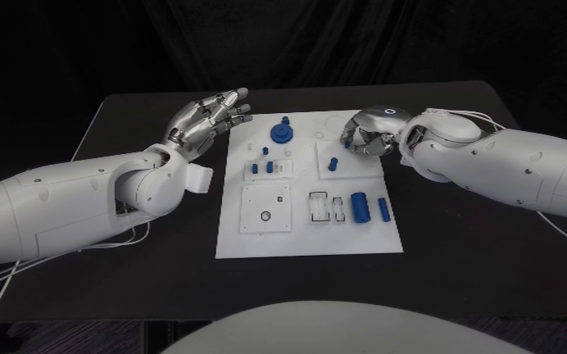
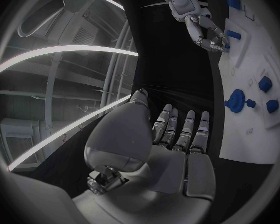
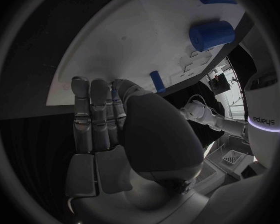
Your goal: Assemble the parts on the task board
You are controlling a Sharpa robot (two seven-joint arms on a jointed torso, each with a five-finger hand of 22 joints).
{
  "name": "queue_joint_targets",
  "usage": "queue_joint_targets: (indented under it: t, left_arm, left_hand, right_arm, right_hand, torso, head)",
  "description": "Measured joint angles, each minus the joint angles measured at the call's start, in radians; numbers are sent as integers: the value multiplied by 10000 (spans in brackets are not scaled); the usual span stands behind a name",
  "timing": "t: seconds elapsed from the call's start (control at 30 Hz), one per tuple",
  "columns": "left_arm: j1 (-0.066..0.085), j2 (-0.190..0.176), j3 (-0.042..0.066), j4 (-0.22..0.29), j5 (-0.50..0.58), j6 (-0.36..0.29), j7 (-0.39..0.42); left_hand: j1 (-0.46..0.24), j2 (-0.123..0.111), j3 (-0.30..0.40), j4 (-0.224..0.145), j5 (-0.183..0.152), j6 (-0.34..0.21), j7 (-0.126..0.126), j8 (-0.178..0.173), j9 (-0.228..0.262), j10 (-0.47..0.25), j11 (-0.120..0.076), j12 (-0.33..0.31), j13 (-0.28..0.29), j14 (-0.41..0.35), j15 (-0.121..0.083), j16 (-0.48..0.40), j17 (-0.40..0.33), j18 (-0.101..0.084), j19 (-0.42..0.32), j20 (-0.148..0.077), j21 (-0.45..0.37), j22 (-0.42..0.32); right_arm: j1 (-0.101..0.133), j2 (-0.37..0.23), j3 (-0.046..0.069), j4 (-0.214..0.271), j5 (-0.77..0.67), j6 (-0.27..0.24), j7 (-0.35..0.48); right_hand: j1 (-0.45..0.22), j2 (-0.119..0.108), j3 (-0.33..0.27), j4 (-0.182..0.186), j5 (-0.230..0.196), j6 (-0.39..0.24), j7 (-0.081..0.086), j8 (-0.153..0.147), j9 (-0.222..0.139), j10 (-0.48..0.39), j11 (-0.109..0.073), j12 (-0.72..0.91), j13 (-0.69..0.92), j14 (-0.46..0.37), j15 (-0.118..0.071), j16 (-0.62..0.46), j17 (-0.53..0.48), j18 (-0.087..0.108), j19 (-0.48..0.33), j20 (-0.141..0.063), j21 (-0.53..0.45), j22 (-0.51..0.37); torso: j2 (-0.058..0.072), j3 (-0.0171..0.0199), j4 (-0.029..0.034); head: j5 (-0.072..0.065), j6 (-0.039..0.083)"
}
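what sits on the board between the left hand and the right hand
In the head view, the blue round part stands on the task board, between the left hand and the right hand, nearer the left.

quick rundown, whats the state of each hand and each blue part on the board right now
left hand: open, fingers spread, holding nothing, beside the board's left edge
right hand: fingers curled over the board's upper right; whether it holds anything cannot be told
task board: flat on the table
blue round part: standing on the board near its top
small blue peg: upright by the right hand
two blue cylinders: lying side by side, untouched
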Motion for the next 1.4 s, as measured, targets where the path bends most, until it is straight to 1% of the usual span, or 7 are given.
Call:
queue_joint_targets:
  t: [0.1, 0.17, 0.27, 0.37, 0.7, 1.03, 1.4]
  left_arm:
    - [-5, 18, 0, -21, 1, 26, 0]
    - [-12, 28, 0, -30, 1, 46, 1]
    - [-20, 42, 0, -52, 2, 75, 1]
    - [-36, 62, 0, -78, 3, 100, 2]
    - [-248, 62, -1, -115, 5, 173, 6]
    - [-301, 69, 3, -164, 6, 216, 6]
    - [-313, 75, 3, -194, 9, 237, 8]
  left_hand:
    - [40, -39, 0, 0, 48, 0, 0, 0, 0, 0, 0, 1, 0, 1, 1, 39, 9, 0, 70, 0, 0, 15]
    - [82, 3, 0, 0, 89, 0, 0, 0, 0, -11, 10, 63, -1, 36, 36, 83, 9, 0, 70, -1, 0, 15]
    - [82, 3, 0, 0, 99, 0, 0, 0, 0, -36, 35, 63, -2, 39, 40, 83, 9, 0, 70, -1, 0, 15]
    - [82, 3, 0, 0, 127, 0, 0, 0, 0, -36, 35, 63, -2, 71, 71, 117, 9, 1, 70, -1, 0, 16]
    - [119, 40, -28, 28, 225, 7, 80, 0, 0, -36, 105, 63, -3, 71, 71, 117, 8, 2, 70, -1, 0, 18]
    - [119, 40, -28, 28, 281, 42, 114, 0, 0, -90, 160, 63, -4, 107, 108, 156, 7, 2, 70, -1, 40, 17]
    - [158, 79, -55, 0, 342, 5, 146, 0, 1, -90, 160, 63, -5, 107, 108, 156, 11, 3, 69, -1, 40, 17]
  right_arm:
    - [-20, 56, 6, -52, 1, -46, 14]
    - [-34, 86, 10, -73, 3, -75, 22]
    - [-50, 110, 11, -91, 4, -110, 28]
    - [-61, 128, 11, -92, 7, -139, 40]
    - [-87, 131, 0, -93, 8, -273, 69]
    - [-104, -82, -3, 196, -6, -534, 83]
    - [440, -404, 59, 1079, -13, -1008, 110]
  right_hand:
    - [0, 0, 33, -33, -54, 54, 48, 0, 24, 94, -53, 20, 1, 0, 0, 0, -4, 0, 0, 0, 0, 0]
    - [6, 6, 108, -109, -54, 373, 35, 55, 123, 354, -86, 76, 32, 19, -21, 0, 26, 0, -37, -38, 17, 0]
    - [181, 180, 223, -394, -96, 868, -33, 256, 319, 724, -170, 248, 147, 36, -145, 0, 81, 0, -3, -149, 177, -1]
    - [366, 185, 449, -644, -461, 1134, -109, 371, 510, 917, -260, 268, 171, 40, -221, 0, 118, -1, -18, -235, 330, -1]
    - [441, 227, 663, -914, -598, 1210, -183, 378, 739, 1003, -215, 406, 198, 124, -305, 0, 194, -1, 17, -269, 592, 7]
    - [441, 226, 661, -915, -715, 1210, -183, 379, 813, 1040, -179, 406, 197, 159, -340, 0, 178, -1, -18, -306, 734, 6]
    - [406, 165, 676, -955, -796, 1245, -219, 379, 929, 1091, -191, 406, 205, 260, -367, -1, 317, -1, 55, -378, 1003, 5]
  torso:
    - [0, -1, 0]
    - [0, -2, -1]
    - [-2, -2, -5]
    - [-7, -3, -5]
    - [-12, -12, -5]
    - [-13, -17, -8]
    - [-32, -37, -19]
  head:
    - [0, 0]
    - [1, 0]
    - [1, 0]
    - [1, 0]
    - [-13, 0]
    - [17, 0]
    - [125, 0]
